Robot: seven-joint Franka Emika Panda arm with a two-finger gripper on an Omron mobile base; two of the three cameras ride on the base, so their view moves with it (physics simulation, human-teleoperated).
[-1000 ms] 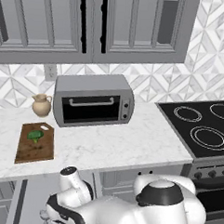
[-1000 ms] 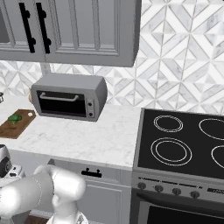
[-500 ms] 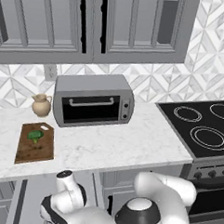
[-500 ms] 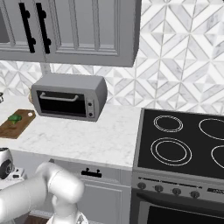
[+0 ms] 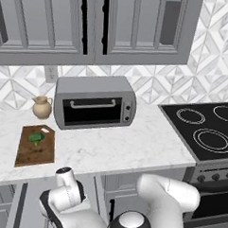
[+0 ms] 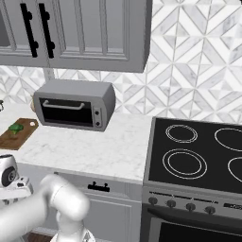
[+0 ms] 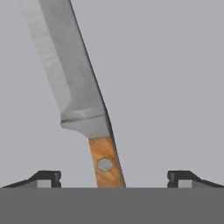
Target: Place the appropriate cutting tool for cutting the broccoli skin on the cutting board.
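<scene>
We find the gripper (image 7: 113, 177) with its 2 fingertips spread wide, the knife (image 7: 78, 100) lying between them untouched on a grey surface; the broccoli (image 5: 35, 138) sits on the cutting board (image 5: 35, 152) near the counter's left end.

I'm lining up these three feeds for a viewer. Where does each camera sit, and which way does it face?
Left base view: behind the arm's left, facing forward and down at the counter; the white arm fills the lower right.
Right base view: behind the arm's right, facing the same counter; the arm rises lower left.
Hand view: on the hand, looking along the gripper at the knife between its wide-apart fingertips.
Both base views share the toaster oven, board, broccoli and stove.
</scene>
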